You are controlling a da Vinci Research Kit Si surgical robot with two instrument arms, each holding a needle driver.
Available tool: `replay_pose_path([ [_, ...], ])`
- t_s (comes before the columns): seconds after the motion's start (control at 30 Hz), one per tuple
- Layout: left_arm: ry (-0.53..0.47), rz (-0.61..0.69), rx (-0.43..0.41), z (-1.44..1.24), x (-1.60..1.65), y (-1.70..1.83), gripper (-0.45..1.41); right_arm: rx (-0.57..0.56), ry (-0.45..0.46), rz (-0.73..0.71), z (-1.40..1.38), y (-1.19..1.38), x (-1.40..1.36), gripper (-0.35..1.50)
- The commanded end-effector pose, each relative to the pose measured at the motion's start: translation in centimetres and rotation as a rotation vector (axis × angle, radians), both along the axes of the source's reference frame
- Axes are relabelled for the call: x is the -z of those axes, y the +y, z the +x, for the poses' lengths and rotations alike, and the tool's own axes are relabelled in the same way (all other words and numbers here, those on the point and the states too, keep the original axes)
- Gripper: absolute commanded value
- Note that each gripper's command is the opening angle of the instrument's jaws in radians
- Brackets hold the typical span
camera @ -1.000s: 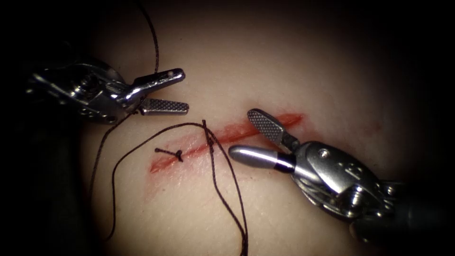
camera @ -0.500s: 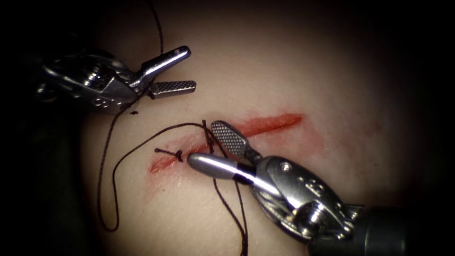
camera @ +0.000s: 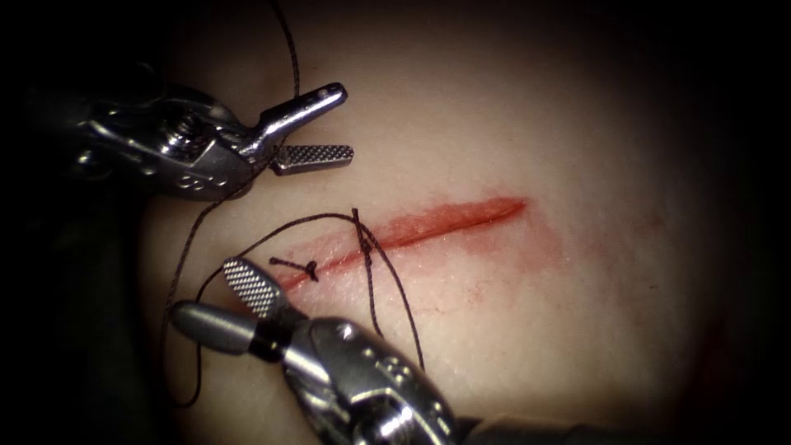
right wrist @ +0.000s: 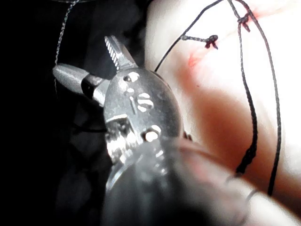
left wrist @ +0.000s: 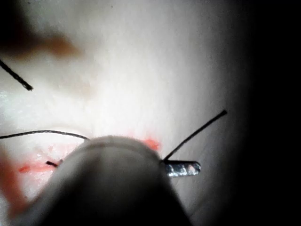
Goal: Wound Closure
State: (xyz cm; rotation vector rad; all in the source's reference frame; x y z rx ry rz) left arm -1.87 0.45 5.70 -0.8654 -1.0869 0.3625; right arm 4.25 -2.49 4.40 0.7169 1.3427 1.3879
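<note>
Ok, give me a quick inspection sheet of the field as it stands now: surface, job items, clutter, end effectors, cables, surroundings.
Surface: tissue, cut open right of the stitches, red fluid along it.
Job's things: thread crosses the cut at a knot; a knot with short cut ends left of it. Needle: nothing seen.
Clutter: nothing seen.
End effectors: left tool open, holds nothing; right tool open, holds nothing, beside the cut's left end.
Cables: nothing seen.
Surroundings: dark.

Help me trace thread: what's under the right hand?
Two dark thread strands run from the red cut under the right arm's open, empty steel hand; there they are covered. Left hand: open, empty.
</note>
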Motion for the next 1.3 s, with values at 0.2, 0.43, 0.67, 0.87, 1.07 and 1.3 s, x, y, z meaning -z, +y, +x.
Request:
replay_pose_path([
  [0.2,-0.001,-0.006,-0.009,-0.07,-0.05,-0.01,0.66,-0.014,0.028,0.068,0.09,0.03,-0.02,1.10],
  [0.43,-0.005,-0.007,-0.018,-0.08,-0.05,-0.01,0.66,-0.001,0.055,0.096,0.08,0.02,0.04,1.08],
  [0.67,-0.008,-0.005,-0.024,-0.08,-0.03,-0.02,0.66,0.004,0.087,0.099,-0.04,0.05,0.16,1.11],
  [0.87,-0.007,-0.010,-0.029,-0.10,-0.02,-0.02,0.66,0.004,0.088,0.103,0.00,0.09,0.20,1.10],
  [1.07,-0.008,-0.008,-0.030,-0.09,-0.01,-0.02,0.66,0.002,0.085,0.099,0.06,0.08,0.15,1.10],
  [1.3,-0.009,-0.008,-0.032,-0.10,-0.01,-0.02,0.68,0.009,0.116,0.163,0.12,0.08,0.13,-0.25],
])
